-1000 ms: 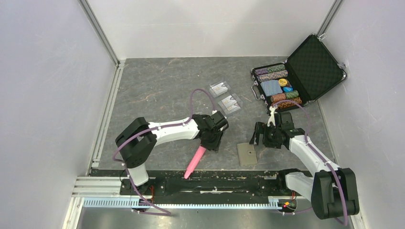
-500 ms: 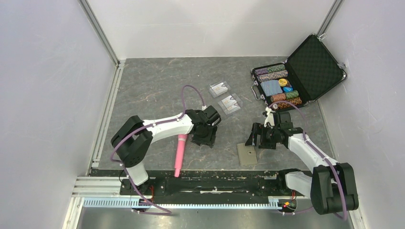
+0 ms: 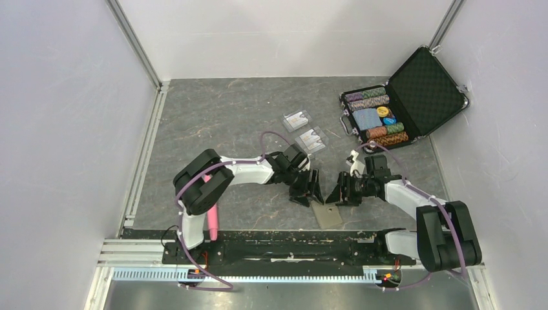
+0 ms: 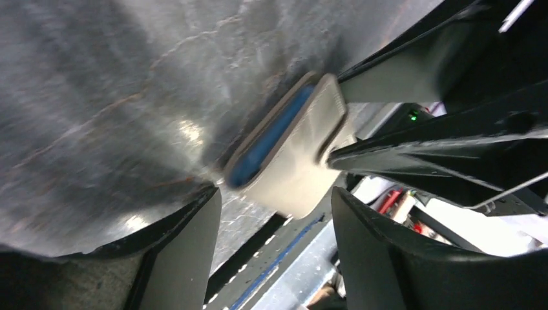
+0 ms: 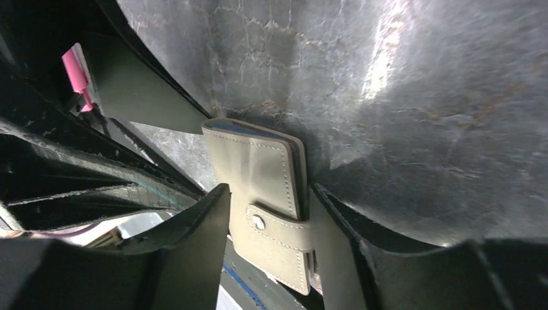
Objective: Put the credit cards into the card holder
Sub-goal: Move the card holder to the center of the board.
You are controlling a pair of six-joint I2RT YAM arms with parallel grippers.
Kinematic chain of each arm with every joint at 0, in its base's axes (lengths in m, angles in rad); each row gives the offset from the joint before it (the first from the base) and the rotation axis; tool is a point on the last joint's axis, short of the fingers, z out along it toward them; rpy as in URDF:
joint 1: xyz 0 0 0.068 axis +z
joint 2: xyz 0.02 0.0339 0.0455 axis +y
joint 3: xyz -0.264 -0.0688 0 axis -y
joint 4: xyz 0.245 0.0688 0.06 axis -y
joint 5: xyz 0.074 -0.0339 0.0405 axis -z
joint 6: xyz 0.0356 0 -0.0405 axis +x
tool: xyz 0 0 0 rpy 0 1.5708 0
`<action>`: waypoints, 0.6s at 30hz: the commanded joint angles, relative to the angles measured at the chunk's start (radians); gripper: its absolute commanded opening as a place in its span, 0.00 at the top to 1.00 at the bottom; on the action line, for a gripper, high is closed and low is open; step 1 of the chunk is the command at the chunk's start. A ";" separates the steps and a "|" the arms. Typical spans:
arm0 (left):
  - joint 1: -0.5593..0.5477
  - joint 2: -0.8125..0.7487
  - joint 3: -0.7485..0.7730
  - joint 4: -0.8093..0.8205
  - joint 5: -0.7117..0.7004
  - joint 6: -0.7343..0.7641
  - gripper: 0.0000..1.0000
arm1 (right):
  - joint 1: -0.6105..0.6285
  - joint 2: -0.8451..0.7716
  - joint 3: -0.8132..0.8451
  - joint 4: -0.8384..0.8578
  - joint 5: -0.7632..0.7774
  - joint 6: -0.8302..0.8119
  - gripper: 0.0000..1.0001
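Observation:
The card holder [image 3: 327,215], an olive-tan bifold, lies folded shut near the table's front edge. Its snap tab faces up in the right wrist view [image 5: 258,174]. My right gripper [image 3: 336,195] straddles it, and both fingers of the right gripper [image 5: 270,194] are closing toward its long edges. My left gripper [image 3: 312,196] faces it from the left, open, with the card holder [image 4: 304,174] just past the fingertips of the left gripper [image 4: 274,194] and a blue inner edge showing. The credit cards are out of view.
Two clear plastic cases [image 3: 311,140] lie behind the grippers. An open black poker-chip case [image 3: 381,119] stands at the back right. A pink stick [image 3: 210,223] lies by the left arm's base, above the front rail [image 3: 291,248].
My left arm swung right to the card holder and its jaws widened; the pink stick it carried now lies far left. My right gripper closed in on the card holder, which turned slightly.

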 commanded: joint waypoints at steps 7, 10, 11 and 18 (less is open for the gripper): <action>-0.025 0.090 0.020 0.103 0.065 -0.088 0.39 | 0.016 0.067 -0.118 0.060 -0.079 0.043 0.81; -0.018 0.048 0.007 0.102 0.041 -0.078 0.39 | 0.016 0.045 -0.100 0.085 -0.092 0.067 1.00; -0.012 0.029 0.000 0.102 0.032 -0.073 0.39 | 0.016 0.035 -0.085 0.088 -0.091 0.073 1.00; 0.061 -0.129 -0.127 0.187 0.017 -0.096 0.38 | 0.015 -0.003 0.042 0.104 -0.098 0.128 1.00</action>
